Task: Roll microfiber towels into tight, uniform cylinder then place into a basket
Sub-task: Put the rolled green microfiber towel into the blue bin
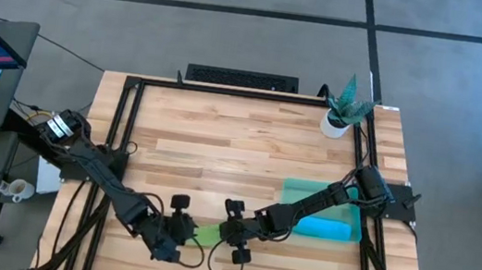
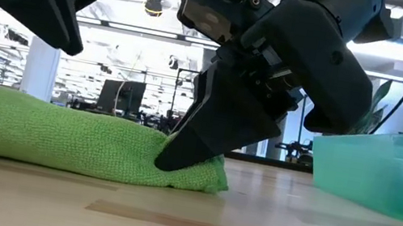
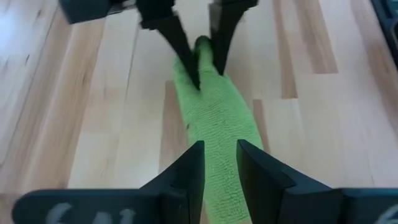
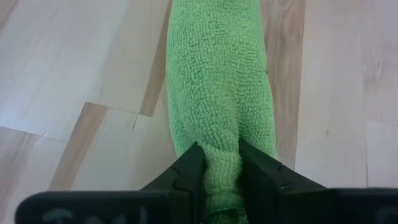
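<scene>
green towel [image 4: 219,93] between both grippers

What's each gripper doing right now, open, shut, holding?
Left gripper: slightly open above one end of the rolled green towel.
Right gripper: part open around the other end.

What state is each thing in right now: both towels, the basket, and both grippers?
Green towel: rolled into a cylinder, lying on the table, one end between the right gripper's fingers.
Blue towel: lying in the basket.
Basket: upright on the table, holding only the blue towel.
Left gripper: slightly open above one end of the green towel.
Right gripper: part open around the other end.
Potted plant: upright at the table's far right corner.
</scene>
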Available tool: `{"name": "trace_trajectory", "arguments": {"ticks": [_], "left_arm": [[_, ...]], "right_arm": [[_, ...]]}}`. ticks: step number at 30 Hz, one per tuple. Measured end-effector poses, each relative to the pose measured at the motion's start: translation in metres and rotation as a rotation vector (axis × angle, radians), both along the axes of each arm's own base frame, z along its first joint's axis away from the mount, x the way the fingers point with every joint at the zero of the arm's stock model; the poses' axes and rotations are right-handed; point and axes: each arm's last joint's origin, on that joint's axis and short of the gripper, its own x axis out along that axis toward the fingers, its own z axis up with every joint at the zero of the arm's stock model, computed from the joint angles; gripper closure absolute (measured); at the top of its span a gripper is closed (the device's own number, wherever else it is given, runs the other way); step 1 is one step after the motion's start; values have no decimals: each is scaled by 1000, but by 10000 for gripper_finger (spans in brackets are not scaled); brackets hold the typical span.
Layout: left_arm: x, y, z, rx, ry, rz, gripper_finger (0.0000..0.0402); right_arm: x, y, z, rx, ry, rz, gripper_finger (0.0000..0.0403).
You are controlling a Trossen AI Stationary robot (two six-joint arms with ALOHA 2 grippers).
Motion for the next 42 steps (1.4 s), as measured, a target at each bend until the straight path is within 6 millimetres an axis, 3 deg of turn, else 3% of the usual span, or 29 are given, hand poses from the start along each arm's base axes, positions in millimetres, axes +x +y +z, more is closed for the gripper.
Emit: {"name": "trace_trajectory", "arguments": {"ticks": [6, 14, 21, 28, 37, 42], "left_arm": [[0, 0, -4, -45, 8, 63, 266], [8, -7, -35, -55, 98, 46, 173], [17, -3, -60, -93, 181, 90, 156], [20, 0, -74, -71, 227, 105, 205], [22, -1, -73, 12, 198, 43, 373], [23, 1, -72, 75, 169, 51, 373]], "right_arm": [[0, 0, 0, 1, 0, 0, 295], [0, 0, 0, 8, 1, 3, 295], [0, -1, 0, 10, 2, 3, 295], [0, -1, 0, 14, 4, 6, 302], [-1, 0, 0, 32, 20, 24, 382], [-4, 3, 3, 14, 30, 23, 380]]}}
